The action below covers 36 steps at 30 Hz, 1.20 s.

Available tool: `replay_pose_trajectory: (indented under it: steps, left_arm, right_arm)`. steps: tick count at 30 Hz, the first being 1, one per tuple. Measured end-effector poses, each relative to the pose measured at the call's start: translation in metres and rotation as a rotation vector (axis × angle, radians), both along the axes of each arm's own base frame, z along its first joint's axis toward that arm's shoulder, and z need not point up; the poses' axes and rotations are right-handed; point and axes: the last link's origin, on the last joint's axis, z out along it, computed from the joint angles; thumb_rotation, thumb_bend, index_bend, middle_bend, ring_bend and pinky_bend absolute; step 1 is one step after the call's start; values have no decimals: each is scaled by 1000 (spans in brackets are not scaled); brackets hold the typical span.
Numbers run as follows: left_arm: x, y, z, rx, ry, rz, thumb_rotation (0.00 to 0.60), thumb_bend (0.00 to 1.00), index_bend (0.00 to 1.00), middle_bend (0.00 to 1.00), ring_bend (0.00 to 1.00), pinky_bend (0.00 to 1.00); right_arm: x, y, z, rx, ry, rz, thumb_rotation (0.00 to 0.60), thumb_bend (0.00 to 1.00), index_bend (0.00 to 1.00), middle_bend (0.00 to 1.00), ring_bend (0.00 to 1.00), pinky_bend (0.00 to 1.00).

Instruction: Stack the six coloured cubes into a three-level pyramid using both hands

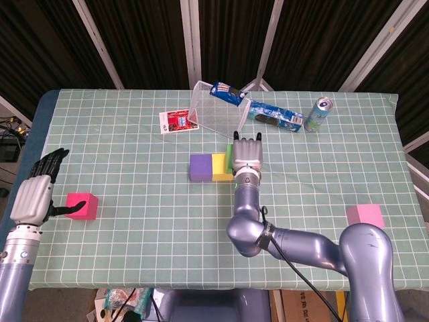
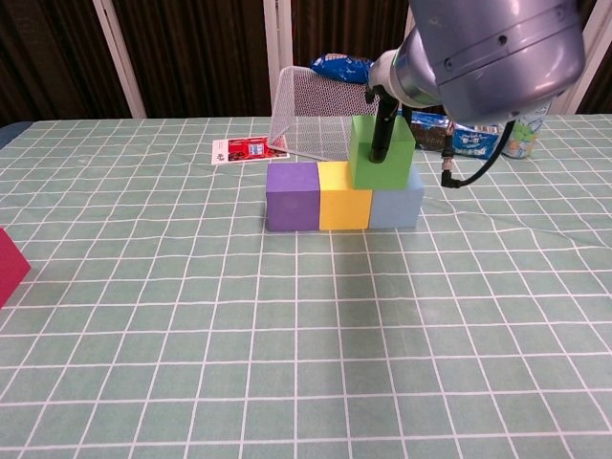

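Right hand holds the green cube on the bottom row.

At frame centre the right hand point(image 1: 247, 155) grips the green cube point(image 2: 382, 153), sitting square across the yellow cube point(image 2: 343, 195) and blue cube point(image 2: 396, 200); the purple cube point(image 2: 292, 196) continues that left-right row. At lower left, the left hand point(image 1: 37, 191), fingers apart, thumb above the magenta cube point(image 1: 82, 206). The mesh basket point(image 1: 213, 108), tipped on its side, is above the row.

Green checked tablecloth point(image 1: 134, 188) covers the table. Upper centre: clear mesh basket point(image 1: 213, 107) tipped on its side, blue snack packet point(image 1: 226, 92) on its top edge. Red card point(image 1: 177, 121) just left. Longer blue packet point(image 1: 276, 116) right of basket; drink can point(image 1: 318, 114) upper right.
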Motion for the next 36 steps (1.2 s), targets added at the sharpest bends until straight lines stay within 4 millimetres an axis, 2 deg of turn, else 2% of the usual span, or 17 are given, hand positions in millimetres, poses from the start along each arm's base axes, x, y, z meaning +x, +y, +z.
replay_pose_trajectory:
  steps: [5, 17, 29, 36]
  left_arm:
    - [0, 0, 0, -1, 1, 2, 600, 143, 0, 21, 0, 33]
    - [0, 0, 1, 3, -1, 2, 600, 144, 0, 20, 0, 33]
    - [1, 0, 1, 3, -2, -7, 600, 143, 0, 21, 0, 33]
    - [1, -2, 3, 7, -2, -9, 600, 144, 0, 20, 0, 32]
  right_arm:
    - [0, 1, -1, 8, 3, 4, 600, 322, 0, 210, 201, 0]
    - [0, 5, -1, 21, -3, 9, 600, 322, 0, 12, 95, 0]
    - [1, 19, 3, 42, -10, 36, 600, 322, 0, 0, 34, 0]
    - [-4, 36, 15, 43, -40, 72, 600, 323, 0, 0, 20, 0]
